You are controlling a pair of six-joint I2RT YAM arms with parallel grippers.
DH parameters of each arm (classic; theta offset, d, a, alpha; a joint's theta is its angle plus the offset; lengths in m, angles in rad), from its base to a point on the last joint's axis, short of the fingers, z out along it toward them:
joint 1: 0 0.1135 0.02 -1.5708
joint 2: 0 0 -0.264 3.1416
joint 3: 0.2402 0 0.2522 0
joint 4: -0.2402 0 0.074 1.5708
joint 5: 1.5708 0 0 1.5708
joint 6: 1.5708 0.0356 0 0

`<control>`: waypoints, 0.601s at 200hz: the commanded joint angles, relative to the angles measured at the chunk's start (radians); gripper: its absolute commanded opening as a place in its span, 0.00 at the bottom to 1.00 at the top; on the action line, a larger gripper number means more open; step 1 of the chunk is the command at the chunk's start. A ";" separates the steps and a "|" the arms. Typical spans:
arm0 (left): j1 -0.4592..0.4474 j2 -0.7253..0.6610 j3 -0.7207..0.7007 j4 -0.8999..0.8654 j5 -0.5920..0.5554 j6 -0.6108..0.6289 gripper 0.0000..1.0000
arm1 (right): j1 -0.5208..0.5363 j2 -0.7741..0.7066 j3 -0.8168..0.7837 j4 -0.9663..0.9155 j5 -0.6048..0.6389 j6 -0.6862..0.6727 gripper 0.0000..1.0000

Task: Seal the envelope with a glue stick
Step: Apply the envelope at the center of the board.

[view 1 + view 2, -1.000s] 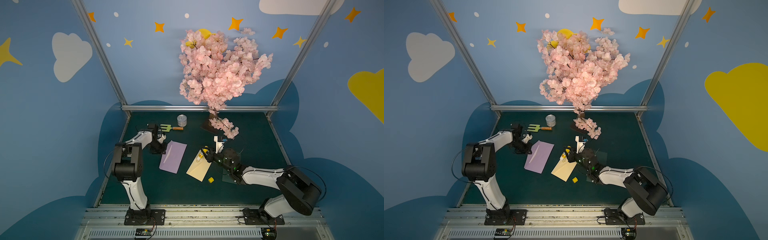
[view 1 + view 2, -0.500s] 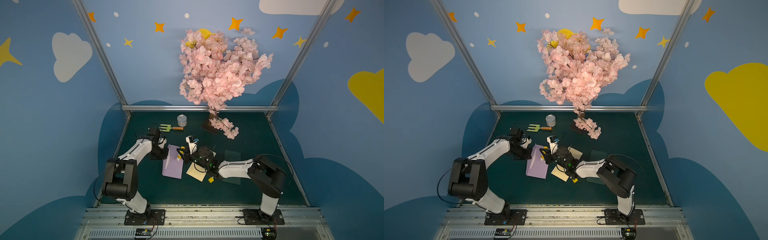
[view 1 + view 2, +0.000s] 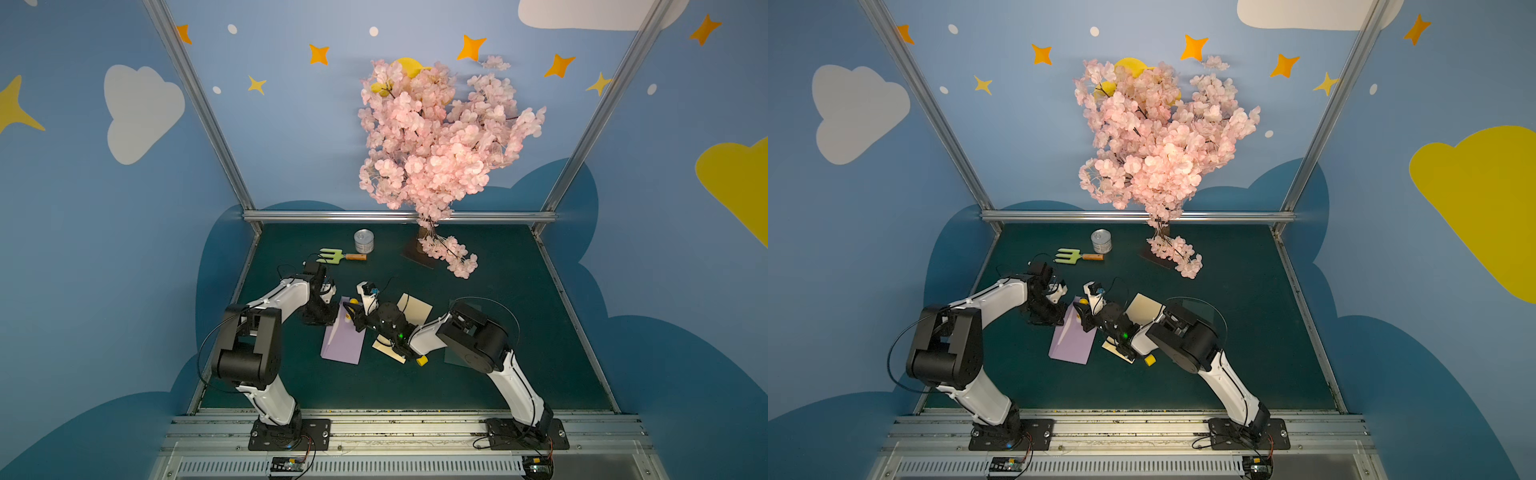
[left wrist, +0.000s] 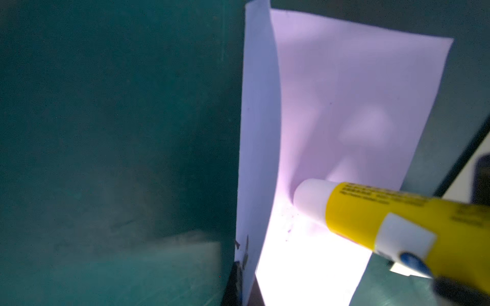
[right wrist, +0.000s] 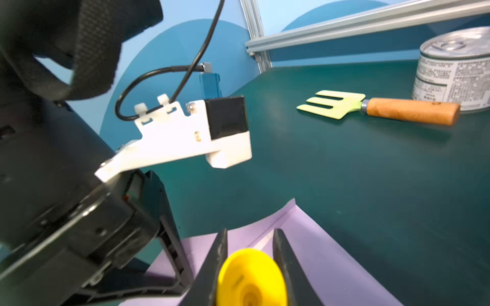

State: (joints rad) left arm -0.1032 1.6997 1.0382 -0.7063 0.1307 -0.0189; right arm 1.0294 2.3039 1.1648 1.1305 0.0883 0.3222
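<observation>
Yellow plastic glue stick (image 4: 371, 217) — clamped in right gripper (image 5: 249, 246), white tip now on lilac envelope (image 3: 343, 345), shifted left off cream envelope (image 3: 415, 308), which lies under that arm. Left gripper (image 3: 330, 312) closed on lilac envelope's raised flap.

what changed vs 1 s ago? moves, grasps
Right gripper, shut on the glue stick, swung from over the cream envelope across to the lilac envelope, tip now on it. Left gripper, shut on its flap, shifted frontward with it. Cream envelope, yellow cap, fork, can unchanged.
</observation>
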 commanded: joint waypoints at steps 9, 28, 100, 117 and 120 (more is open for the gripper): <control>0.003 0.001 0.009 0.007 -0.014 0.004 0.02 | 0.000 0.047 0.044 0.059 -0.009 -0.051 0.00; 0.002 0.001 0.006 0.007 -0.013 -0.008 0.02 | 0.014 0.056 0.046 0.045 -0.014 -0.119 0.00; 0.005 -0.018 0.002 0.010 -0.051 -0.033 0.02 | 0.068 -0.034 -0.114 0.045 -0.136 -0.209 0.00; 0.005 -0.014 0.003 0.010 -0.043 -0.036 0.02 | 0.077 -0.050 -0.132 0.049 -0.189 -0.194 0.00; 0.005 -0.015 0.005 0.010 -0.041 -0.037 0.03 | 0.080 -0.051 -0.132 0.052 -0.194 -0.194 0.00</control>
State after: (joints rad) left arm -0.1028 1.6962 1.0378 -0.6964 0.0952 -0.0441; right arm 1.0870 2.2765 1.0691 1.2236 -0.0082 0.1310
